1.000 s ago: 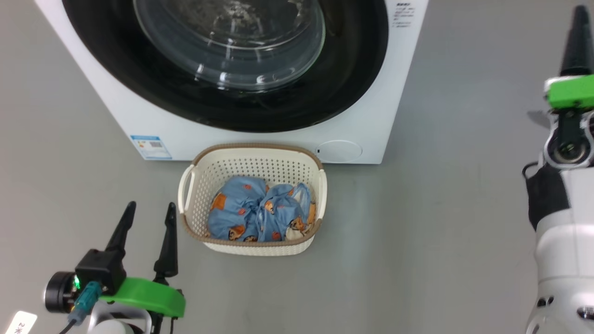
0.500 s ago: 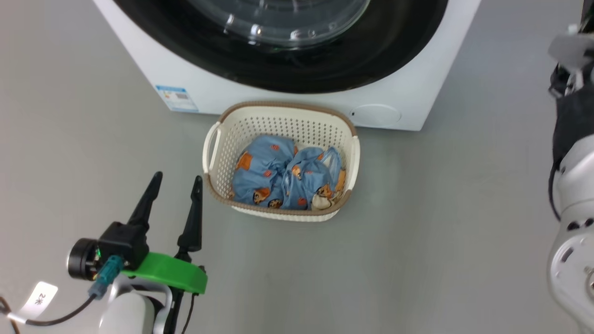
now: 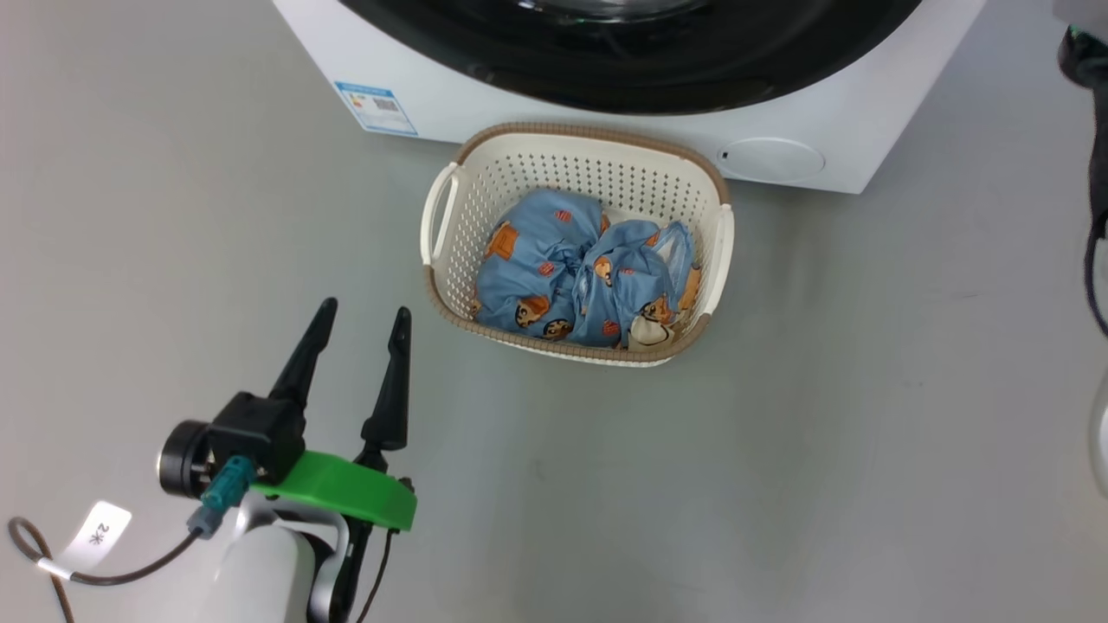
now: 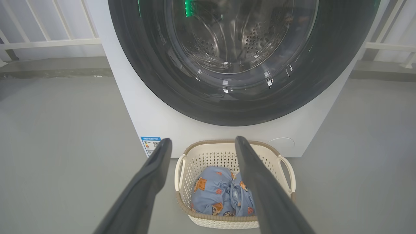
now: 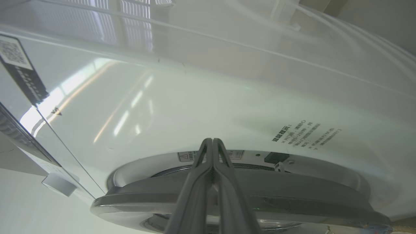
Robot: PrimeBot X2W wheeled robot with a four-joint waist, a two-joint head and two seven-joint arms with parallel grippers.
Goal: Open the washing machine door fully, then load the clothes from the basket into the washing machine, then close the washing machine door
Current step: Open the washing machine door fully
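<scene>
Head view: my left gripper (image 3: 364,309) stands wide open and empty, well above the floor (image 3: 173,216), near the basket (image 3: 597,134) but apart from it. The clothes (image 3: 571,277) lie bunched inside the basket, which sits just before the washing machine (image 3: 866,130). Left wrist view: the washing machine door (image 4: 146,71) is already ajar. Right wrist view: my right gripper (image 5: 212,143) is pressed fully together and holds nothing, its tips aimed at the gap between the door's rim and the machine's front. The step, as I judge it, is opening. I should slip the closed tips behind the rim, then draw outward along the door's own swing, not straight back, until it stands fully open.
</scene>
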